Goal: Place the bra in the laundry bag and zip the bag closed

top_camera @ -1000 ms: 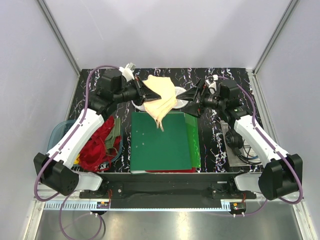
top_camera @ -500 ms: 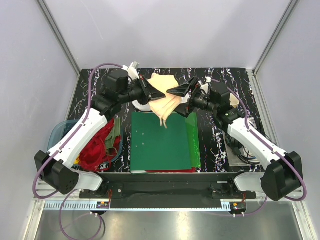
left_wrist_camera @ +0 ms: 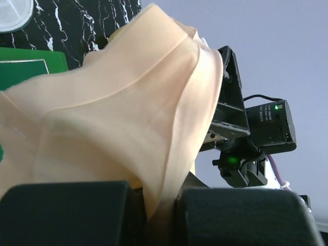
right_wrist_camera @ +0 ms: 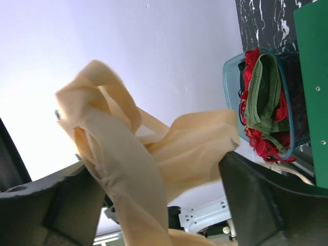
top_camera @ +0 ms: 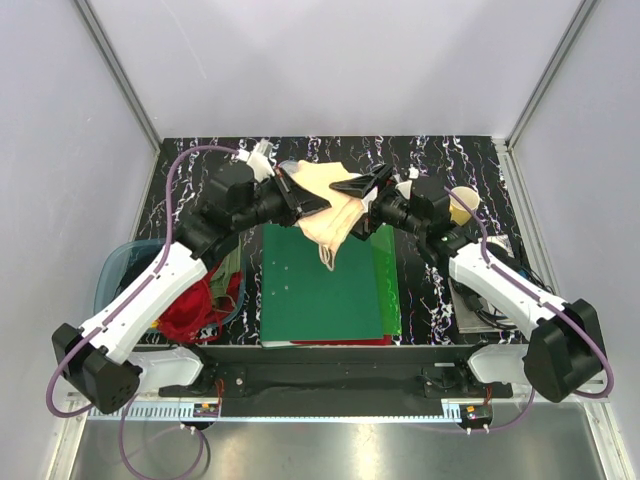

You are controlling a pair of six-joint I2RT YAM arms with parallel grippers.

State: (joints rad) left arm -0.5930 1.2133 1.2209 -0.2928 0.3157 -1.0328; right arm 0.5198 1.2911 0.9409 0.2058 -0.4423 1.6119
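The peach-beige bra (top_camera: 335, 208) hangs in the air above the far edge of the green folder (top_camera: 320, 290). My left gripper (top_camera: 312, 200) is shut on its fabric; in the left wrist view the cloth (left_wrist_camera: 128, 113) is pinched between the pads (left_wrist_camera: 156, 205). My right gripper (top_camera: 350, 207) is open, one jaw on each side of the bra; in the right wrist view the bra (right_wrist_camera: 154, 154) hangs between the spread fingers (right_wrist_camera: 261, 200). The white mesh laundry bag (left_wrist_camera: 13, 10) shows only as a round edge on the table in the left wrist view. It is mostly hidden in the top view.
A translucent blue tub (top_camera: 118, 268) with red cloth (top_camera: 195, 305) and green cloth sits at the left; it also shows in the right wrist view (right_wrist_camera: 266, 102). A yellow mug (top_camera: 462, 205) stands behind the right arm. A grey block with cables (top_camera: 480, 300) lies at the right.
Both grippers have moved closer together. The bra has come with the left gripper, and the right gripper's open jaws now straddle it.
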